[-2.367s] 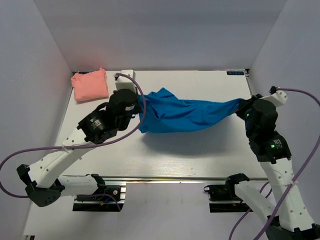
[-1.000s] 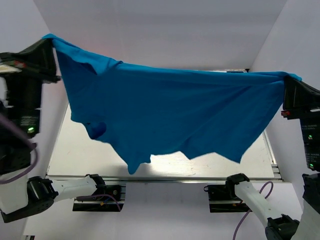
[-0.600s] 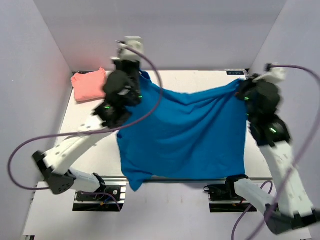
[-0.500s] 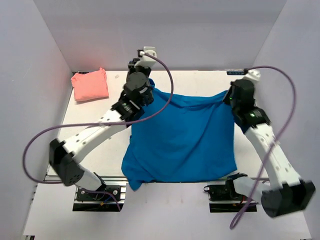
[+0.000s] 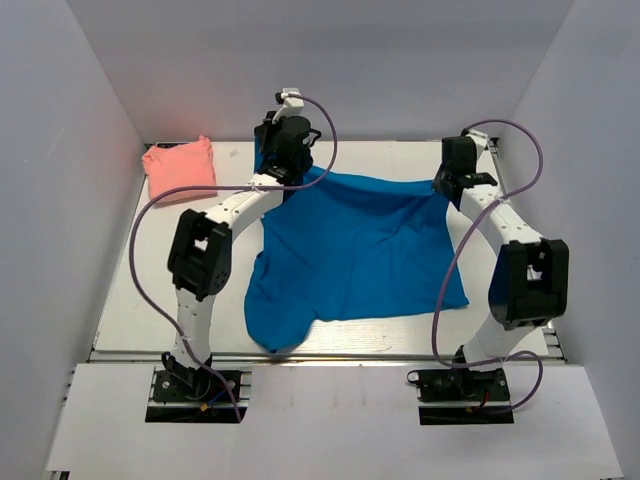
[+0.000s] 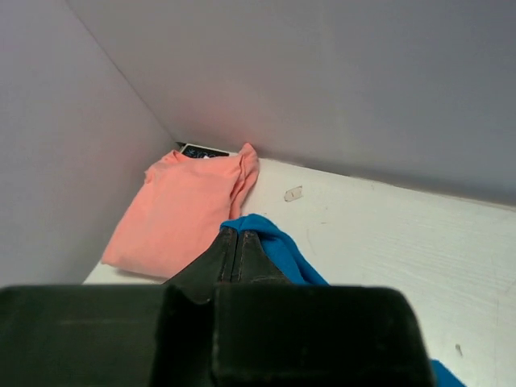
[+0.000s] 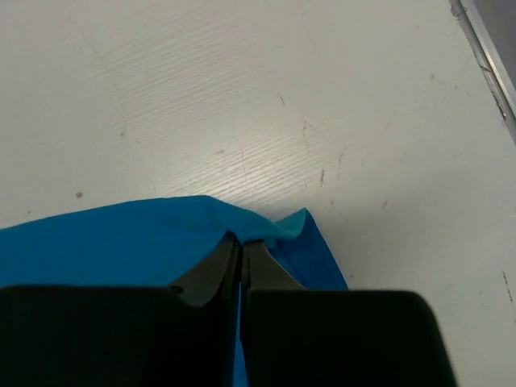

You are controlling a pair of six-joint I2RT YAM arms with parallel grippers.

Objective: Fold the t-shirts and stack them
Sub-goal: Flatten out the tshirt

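**Blue shirt held up open, both claws pinched on its far corners**

I've got the blue shirt (image 5: 355, 250) held up open mid-bench. The left claw (image 5: 283, 168) is clamped on its 11 o'clock corner and the right claw (image 5: 455, 178) on its 1 o'clock corner. Both claws are closed tight on cloth. My read is that the two-corner hold is there to pull the far edge straight, so the shirt lies flat for folding. The far edge does look taut between them. The 7 o'clock corner is bunched and rumpled near the bench (image 5: 150, 290) front edge, so it likely needs smoothing first.

The pink shirt (image 5: 181, 170) sits at 10 o'clock on the bench, a small square bundle well apart from the blue. I take it as the stack base, parked clear of the work.

Views:
- Overhead alone gives the full spread and the rumpled corner, but the grips are hidden under the wrists.
- Left wrist shows blue cloth poking out past the shut tips, with pink just beyond at 11 o'clock.
- Right wrist shows the blue corner peeking out either side of the tips, well above bare bench.
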